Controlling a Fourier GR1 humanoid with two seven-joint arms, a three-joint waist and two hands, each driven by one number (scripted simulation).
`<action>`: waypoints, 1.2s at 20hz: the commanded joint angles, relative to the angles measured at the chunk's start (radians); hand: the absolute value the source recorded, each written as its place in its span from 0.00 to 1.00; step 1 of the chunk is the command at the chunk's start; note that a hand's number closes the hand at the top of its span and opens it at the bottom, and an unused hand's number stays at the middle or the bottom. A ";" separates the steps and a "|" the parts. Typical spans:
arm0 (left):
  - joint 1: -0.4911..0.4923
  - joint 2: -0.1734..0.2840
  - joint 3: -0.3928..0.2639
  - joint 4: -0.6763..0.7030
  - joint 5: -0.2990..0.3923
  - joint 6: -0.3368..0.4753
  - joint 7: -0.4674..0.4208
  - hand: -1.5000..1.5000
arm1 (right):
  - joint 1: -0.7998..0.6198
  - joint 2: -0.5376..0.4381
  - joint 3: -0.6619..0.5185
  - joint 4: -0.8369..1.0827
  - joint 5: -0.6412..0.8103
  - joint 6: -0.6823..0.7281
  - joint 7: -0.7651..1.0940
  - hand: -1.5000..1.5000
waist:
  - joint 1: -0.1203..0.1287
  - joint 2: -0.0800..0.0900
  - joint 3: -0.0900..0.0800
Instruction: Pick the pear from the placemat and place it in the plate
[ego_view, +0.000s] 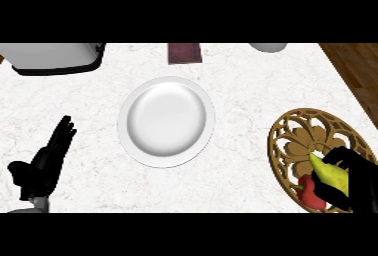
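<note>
From my head view, my black right hand (353, 180) curls round the yellow-green pear (328, 173) over the round, carved wooden placemat (295, 131) at the counter's right. The pear's long axis runs diagonally, its narrow end pointing up and to the left toward the plate. Just beside it on the mat lies a red fruit (311, 194). The oval-looking white plate (167, 121) sits near the middle of the white marble counter (244, 75). My left hand (44, 162) rests at the lower left, fingers straight.
</note>
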 joint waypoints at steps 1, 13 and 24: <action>-0.003 0.003 0.006 0.003 0.006 -0.010 -0.012 0.50 | 0.096 0.091 0.138 -0.242 0.166 -0.013 0.153 1.00 | 0.015 0.014 0.016; -0.066 -0.011 -0.038 -0.022 -0.015 -0.024 0.039 0.50 | -0.012 0.272 0.721 -0.549 0.843 0.239 0.566 1.00 | 0.099 0.034 0.023; -0.085 -0.064 -0.074 0.029 -0.059 -0.016 -0.015 0.50 | -0.546 0.273 0.665 -0.159 0.558 0.262 0.863 1.00 | 0.134 0.051 0.025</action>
